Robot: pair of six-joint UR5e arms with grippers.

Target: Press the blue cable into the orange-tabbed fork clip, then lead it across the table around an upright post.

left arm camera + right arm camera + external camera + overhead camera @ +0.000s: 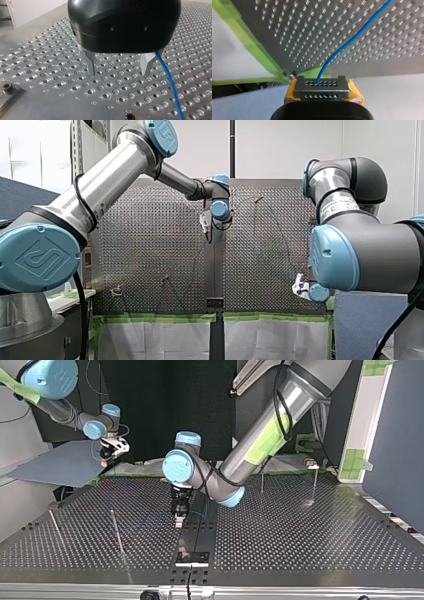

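Cable point(352, 40), blue, clamped at one end
My right gripper point(322, 97) (yellow pads) clenches a small grey block point(322, 86) just past the green tape point(257, 45) edging the perforated table point(294, 30); the cable leaves that block and crosses the table. My left gripper point(118, 73) hangs low over the table's middle, metal fingers point(91, 67) spread and empty, the cable passing just beside one finger.

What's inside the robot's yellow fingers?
A holed grey metal block is clamped between the yellow pads of my right gripper, the blue cable coming out of it. The gripper's black body hides the block's rear.
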